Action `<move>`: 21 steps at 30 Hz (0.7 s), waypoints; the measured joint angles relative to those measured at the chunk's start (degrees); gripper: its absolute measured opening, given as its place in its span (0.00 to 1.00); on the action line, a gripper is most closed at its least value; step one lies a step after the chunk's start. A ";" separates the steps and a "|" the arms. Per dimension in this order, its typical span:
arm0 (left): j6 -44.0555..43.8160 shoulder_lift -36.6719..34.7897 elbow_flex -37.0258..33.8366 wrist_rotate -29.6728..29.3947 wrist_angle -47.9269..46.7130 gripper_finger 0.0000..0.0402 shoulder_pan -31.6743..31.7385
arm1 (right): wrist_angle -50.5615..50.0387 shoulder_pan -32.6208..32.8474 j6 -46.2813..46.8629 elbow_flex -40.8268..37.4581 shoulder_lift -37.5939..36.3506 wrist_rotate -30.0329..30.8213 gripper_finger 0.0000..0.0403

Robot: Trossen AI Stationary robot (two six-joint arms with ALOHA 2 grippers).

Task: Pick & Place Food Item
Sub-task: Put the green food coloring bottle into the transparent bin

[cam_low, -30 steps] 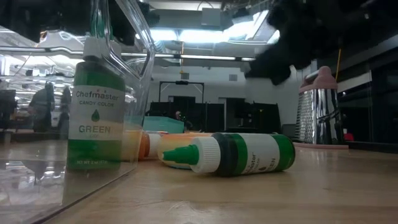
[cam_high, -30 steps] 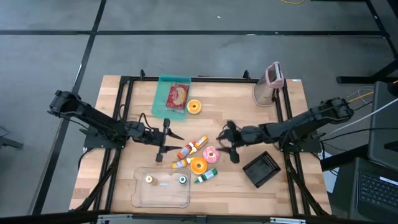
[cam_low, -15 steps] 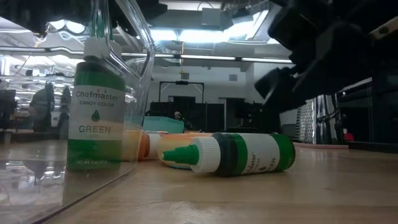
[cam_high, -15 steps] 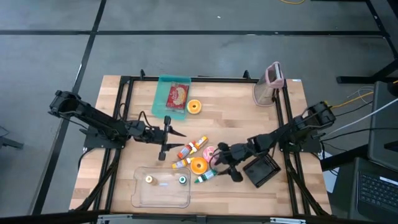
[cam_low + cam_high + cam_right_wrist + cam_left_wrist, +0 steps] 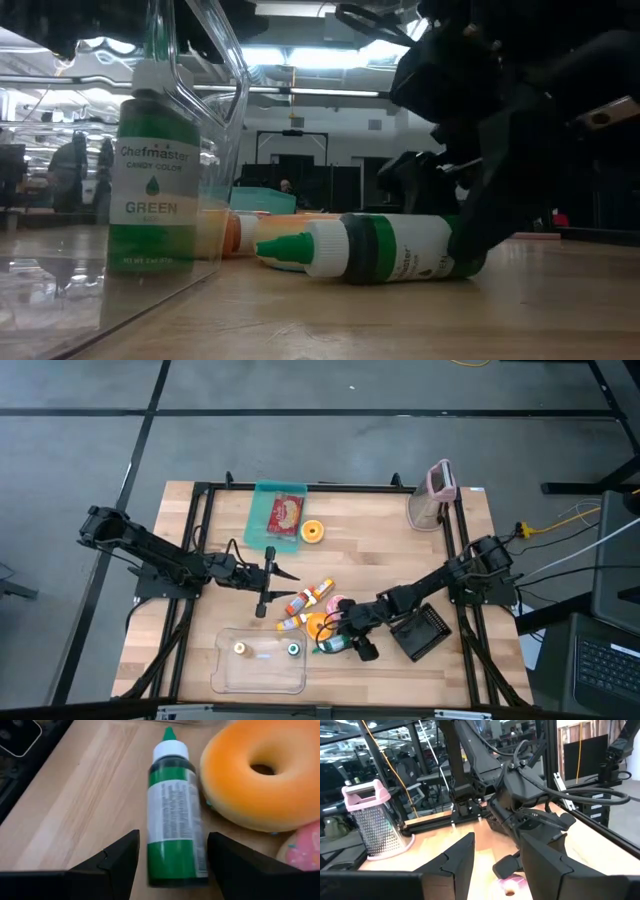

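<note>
With the lying green bottle (image 5: 333,644) as landmark, the high view looks straight down from far above, the low view sits level just beside it (image 5: 385,249), the right wrist view hovers close over it (image 5: 173,817), and the left wrist view faces across the table toward it.

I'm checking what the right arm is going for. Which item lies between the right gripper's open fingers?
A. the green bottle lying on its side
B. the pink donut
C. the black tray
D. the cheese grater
A: in the right wrist view the green bottle lies flat between the right gripper fingers, beside the orange donut.
</note>
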 joint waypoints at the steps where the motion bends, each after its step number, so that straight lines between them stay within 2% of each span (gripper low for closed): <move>1: 0.02 0.00 0.00 0.00 0.04 0.37 0.00 | -0.02 -0.06 -0.06 0.20 0.00 0.08 0.57; 5: 0.02 0.00 0.00 0.00 0.40 0.37 0.00 | -0.23 -0.58 -0.35 0.30 -0.24 0.61 0.51; 11: 0.04 0.00 0.00 0.00 0.38 0.37 0.00 | -0.16 -0.98 -1.72 0.30 -0.37 0.11 0.29; 21: -0.40 0.00 0.00 -0.03 0.38 0.37 -0.48 | 2.16 -1.04 -2.40 0.28 -1.02 -3.82 0.29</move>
